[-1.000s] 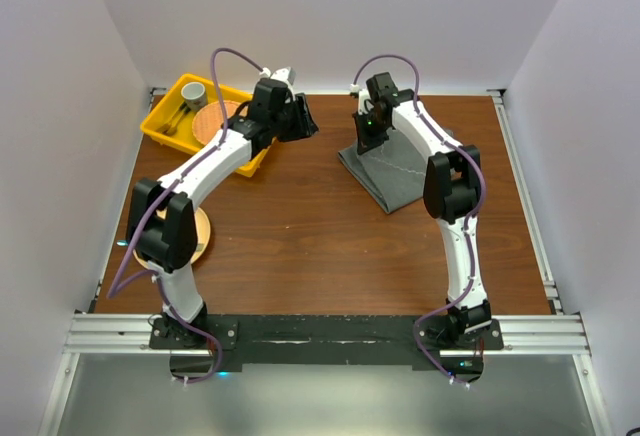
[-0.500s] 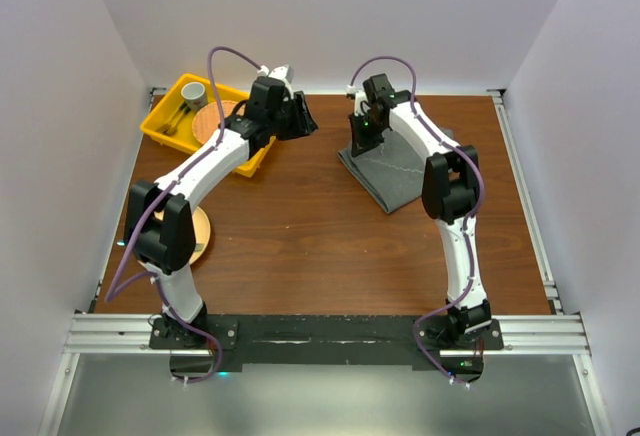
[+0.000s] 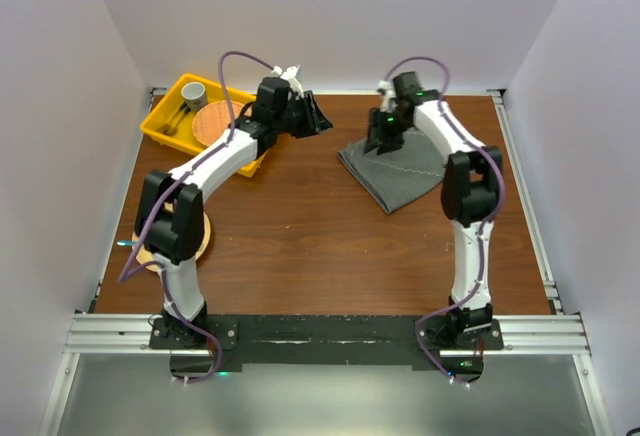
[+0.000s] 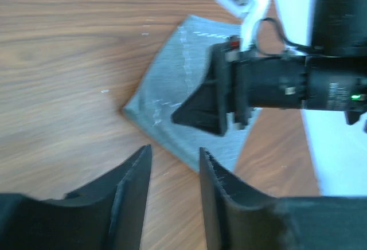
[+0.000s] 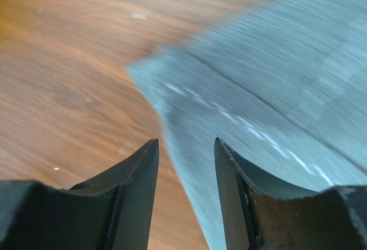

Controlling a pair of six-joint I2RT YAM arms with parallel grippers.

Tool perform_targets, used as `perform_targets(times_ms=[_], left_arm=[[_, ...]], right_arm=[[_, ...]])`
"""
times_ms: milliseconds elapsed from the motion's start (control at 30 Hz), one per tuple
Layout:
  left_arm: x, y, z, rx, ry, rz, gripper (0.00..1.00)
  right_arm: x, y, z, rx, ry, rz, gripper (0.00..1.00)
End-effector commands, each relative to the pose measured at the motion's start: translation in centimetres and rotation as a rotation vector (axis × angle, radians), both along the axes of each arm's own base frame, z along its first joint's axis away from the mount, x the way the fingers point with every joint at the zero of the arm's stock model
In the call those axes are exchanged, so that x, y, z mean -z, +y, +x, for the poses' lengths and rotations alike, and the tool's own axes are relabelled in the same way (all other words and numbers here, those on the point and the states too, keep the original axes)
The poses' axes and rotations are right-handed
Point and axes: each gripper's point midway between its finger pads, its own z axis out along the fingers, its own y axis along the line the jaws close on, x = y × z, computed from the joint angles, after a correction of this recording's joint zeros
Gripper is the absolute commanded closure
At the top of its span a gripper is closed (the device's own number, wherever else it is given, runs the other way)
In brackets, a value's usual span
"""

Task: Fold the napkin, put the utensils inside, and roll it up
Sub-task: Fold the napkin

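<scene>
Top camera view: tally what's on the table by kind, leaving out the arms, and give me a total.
Napkin: 1
Yellow bin: 1
Cup: 1
Tan plates: 2
Blue-handled utensil: 1
Total: 6, not counting the utensils in the bin, which are too small to count.

Grey-green napkin (image 3: 395,181) with a pale stitched line — brown woodgrain table (image 3: 330,246) — yellow bin (image 3: 158,111).

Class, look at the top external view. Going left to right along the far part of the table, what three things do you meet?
yellow bin → left gripper → napkin
</scene>
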Motion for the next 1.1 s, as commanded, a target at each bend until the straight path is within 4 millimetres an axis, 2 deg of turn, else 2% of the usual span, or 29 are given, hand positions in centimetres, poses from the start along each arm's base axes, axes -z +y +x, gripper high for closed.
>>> perform_targets(times_ms=[0,33,67,100,133,167,200,233,300,333,433,600,767,933,1067], left_arm=[[-1.8,-5.6,1.3,0.142,-0.074,-0.191,0.68],[-1.4,-6.6,1.4,0.16,-0.074,-0.201,0.71],[-1.6,-7.7,1.4,0.183,-0.087,-0.229,0.75],[-0.3,-9.1,1.5,0.203,-0.069,-0.242,0.77],[0.1,-10.0,1.5,0.217,-0.056,-0.255,0.8],[0.5,-10.8,1.3,0.236,-0.034,-0.272,0.86],[1.5,-12.1,1.5,0.251,-0.019,-0.275,0.88],[2.0,-12.7,1.5,0.253,-0.011,-0.27,0.89],[3.8,-13.6,1.6,0.251,-0.001,-0.25,0.92],[4.5,-13.7,1.7,0.245,0.01,-0.241,0.93],[7.5,-13.4,2.1,0.216,0.043,-0.185,0.96],[12.1,-12.3,2.7,0.175,0.102,-0.069,0.98],[15.0,-11.4,2.4,0.149,0.167,-0.008,0.98],[16.3,-10.7,2.3,0.139,0.192,0.04,0.98],[16.1,-10.4,2.6,0.139,0.174,0.072,0.98]], right_arm=[[-6.3,-9.3,1.2,0.286,-0.095,0.08,0.53],[-7.1,-10.2,1.0,0.306,-0.116,0.078,0.54],[-6.0,-11.3,0.3,0.325,-0.092,0.061,0.55],[-5.8,-12.4,0.0,0.345,-0.088,0.056,0.58],[-5.4,-14.0,-0.1,0.375,-0.083,0.044,0.6],[-4.8,-14.8,-0.7,0.393,-0.068,0.037,0.63],[-4.6,-16.2,-0.9,0.42,-0.065,0.04,0.66],[-4.4,-16.7,-1.1,0.434,-0.058,0.05,0.74],[-3.5,-17.8,-1.4,0.456,-0.047,0.087,0.8],[-3.2,-18.0,-1.5,0.455,-0.043,0.096,0.87],[-1.5,-18.0,-1.6,0.442,-0.02,0.121,0.93],[0.9,-18.9,-1.6,0.469,0.015,0.142,0.96],[2.7,-19.7,-1.0,0.467,0.024,0.106,0.96],[3.7,-20.5,-0.8,0.465,0.03,0.063,0.96],[4.2,-21.0,-0.7,0.455,0.028,0.027,0.95]])
